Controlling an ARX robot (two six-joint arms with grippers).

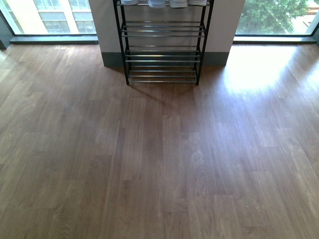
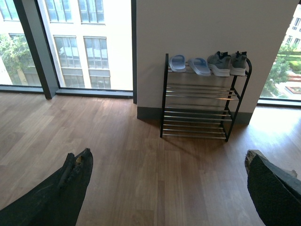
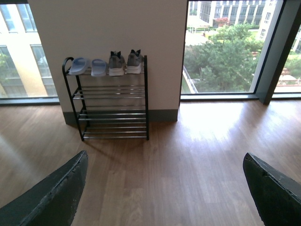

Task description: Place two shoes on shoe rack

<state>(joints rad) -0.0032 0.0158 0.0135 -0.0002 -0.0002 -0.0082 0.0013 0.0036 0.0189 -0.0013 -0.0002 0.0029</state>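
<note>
Shoe rack: the shoe rack [image 1: 162, 47] stood against the pale wall section [image 2: 211, 28] between two windows, its black side frame upright and its chrome bar tiers level.
Top tier: all four shoes sat on the top tier in one row, side by side.
Slides: the pale blue slides [image 2: 189, 64] occupied one end of the row, the two just beside each other.
Sneakers: the grey sneakers [image 2: 226, 63] occupied the other end, white soles down, just beside the slides.
Lower tiers: the bars below the top tier carried nothing visible.
Front view note: only the undersides of the shoes showed at the upper edge, cut off by the frame.
Floor: the wood floor [image 1: 159, 164] ran from the rack toward the robot, with a bright patch of daylight near one window.
Left gripper: the left gripper [image 2: 164, 188] hung well back from the rack, its dark fingers [image 2: 70, 183] spread wide apart and holding nothing.
Right gripper: the right gripper [image 3: 164, 193] was likewise well away from the rack, fingers [image 3: 61, 193] wide apart and holding nothing.
</note>
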